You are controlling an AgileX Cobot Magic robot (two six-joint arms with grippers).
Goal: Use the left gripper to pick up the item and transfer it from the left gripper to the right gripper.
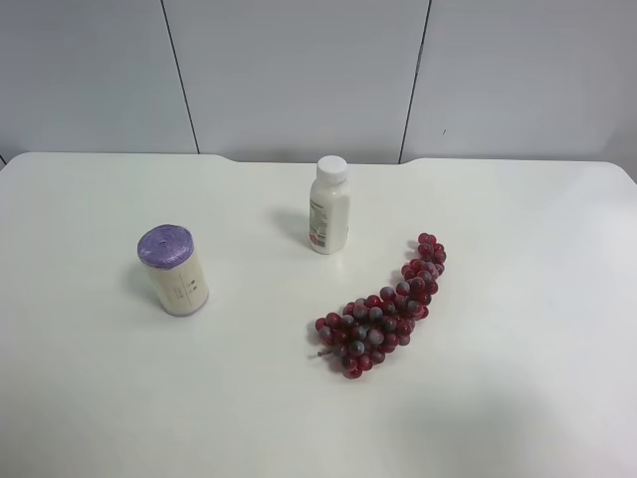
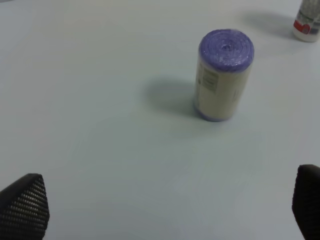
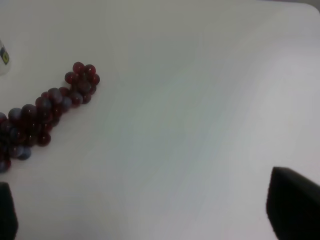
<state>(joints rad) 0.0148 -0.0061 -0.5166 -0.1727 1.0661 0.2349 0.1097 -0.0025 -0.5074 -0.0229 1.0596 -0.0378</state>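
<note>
White tabletop point(image 1: 518, 398) below grey wall panels point(image 1: 299, 70) carries three things in the high view: the canister point(image 1: 174, 271) upright at about nine o'clock from the table's middle, a white bottle point(image 1: 328, 204) near twelve and a bunch of grapes point(image 1: 383, 309) near three. Nothing is held. The left gripper point(image 2: 165, 207) is seen with fingers point(image 2: 25, 205) spread wide, well short of the canister. The right gripper point(image 3: 150, 210) is likewise spread, well short of the grapes. The pick is judged not yet begun. The fingers should be centred on the body below the purple lid point(image 2: 226, 47) and closed squarely, with room left for the other gripper.
</note>
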